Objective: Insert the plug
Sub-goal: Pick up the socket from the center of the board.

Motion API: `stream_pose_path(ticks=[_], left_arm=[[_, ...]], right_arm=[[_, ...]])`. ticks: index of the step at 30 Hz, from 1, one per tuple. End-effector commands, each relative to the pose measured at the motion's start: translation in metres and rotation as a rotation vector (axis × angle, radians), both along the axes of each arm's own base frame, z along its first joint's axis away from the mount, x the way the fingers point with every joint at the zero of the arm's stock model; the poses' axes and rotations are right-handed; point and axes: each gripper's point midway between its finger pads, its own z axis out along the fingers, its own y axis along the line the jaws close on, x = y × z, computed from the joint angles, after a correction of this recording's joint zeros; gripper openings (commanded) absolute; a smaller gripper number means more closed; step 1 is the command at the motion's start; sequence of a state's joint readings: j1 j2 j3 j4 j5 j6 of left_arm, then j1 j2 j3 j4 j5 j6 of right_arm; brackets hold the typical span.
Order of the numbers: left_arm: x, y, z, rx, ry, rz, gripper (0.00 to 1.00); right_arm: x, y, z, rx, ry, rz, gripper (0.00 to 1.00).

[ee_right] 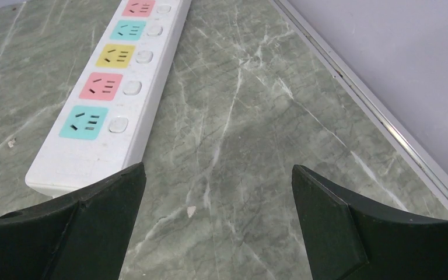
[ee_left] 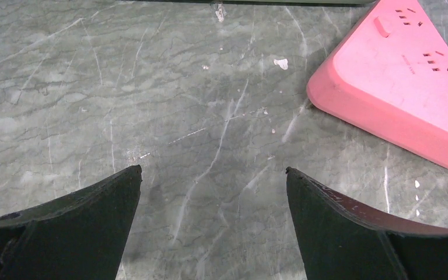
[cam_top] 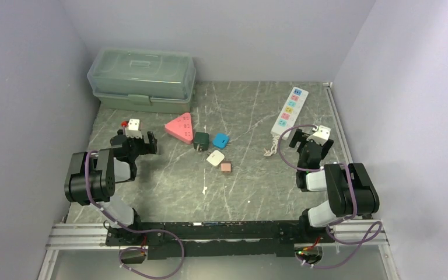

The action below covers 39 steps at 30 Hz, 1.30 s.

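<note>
Plugs are lying loose in the middle of the counter (cam_top: 169, 192) in the top view: a dark green plug (cam_top: 201, 139) beside a blue plug (cam_top: 220, 140), with a white plug (cam_top: 215, 157) and a small brown plug (cam_top: 226, 167) just nearer. A pink triangular socket block (cam_top: 179, 128) is sitting to their left and a white power strip (cam_top: 289, 111) well to the right. In the left wrist view, the left jaws are standing spread over bare counter, with the socket block (ee_left: 396, 81) ahead on the right. In the right wrist view, the right jaws are standing spread and holding nothing, with the power strip (ee_right: 105, 99) ahead on the left

Bright, even, diffuse light; shadows faint, soft-edged; overhead view sharp; wrist views crisp.
</note>
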State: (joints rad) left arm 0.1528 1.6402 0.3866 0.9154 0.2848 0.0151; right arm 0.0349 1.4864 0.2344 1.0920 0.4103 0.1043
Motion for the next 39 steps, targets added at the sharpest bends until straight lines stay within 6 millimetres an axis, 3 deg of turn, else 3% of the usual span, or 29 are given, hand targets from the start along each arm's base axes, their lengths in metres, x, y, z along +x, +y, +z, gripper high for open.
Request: stream_pose_path(ticks=[1,12,15,16,19,22,26,28,30,34,39], left_arm=[[0.007,0.001,0.014,0.018,-0.053,0.002,0.99],[0.008,0.001,0.019,0.010,-0.070,0.001,0.99],[0.009,0.005,0.023,-0.014,0.000,0.001,0.99],[0.013,0.004,0.031,-0.015,0.022,-0.020,0.99],[0.007,-0.001,0.028,0.010,0.173,-0.090,0.99],[0.001,0.004,0.032,0.043,0.215,-0.082,0.99],[-0.005,0.005,0.064,0.019,0.225,-0.062,0.99],[-0.008,0.004,0.085,-0.008,0.250,-0.054,0.99],[-0.016,0.001,0.104,-0.051,0.301,-0.059,0.99],[-0.020,0.000,0.152,-0.101,0.318,-0.049,0.99],[-0.028,0.003,0.190,-0.115,0.297,-0.021,0.99]], right_arm=[[0.004,-0.001,0.012,0.000,-0.044,0.000,1.00],[0.002,-0.003,0.017,0.000,-0.051,-0.017,1.00],[-0.003,-0.002,0.030,-0.021,-0.080,-0.019,1.00],[-0.004,-0.005,0.040,-0.006,-0.090,-0.056,1.00],[-0.005,-0.013,0.050,0.074,-0.018,-0.136,1.00],[0.005,-0.004,0.060,0.248,-0.020,-0.167,1.00],[0.030,0.032,0.071,0.340,0.038,0.015,1.00],[0.040,0.041,0.074,0.348,0.085,0.057,1.00],[0.053,0.045,0.076,0.346,0.151,0.070,1.00],[0.077,0.043,0.058,0.341,0.320,0.018,1.00],[0.107,0.043,0.047,0.330,0.355,0.006,1.00]])
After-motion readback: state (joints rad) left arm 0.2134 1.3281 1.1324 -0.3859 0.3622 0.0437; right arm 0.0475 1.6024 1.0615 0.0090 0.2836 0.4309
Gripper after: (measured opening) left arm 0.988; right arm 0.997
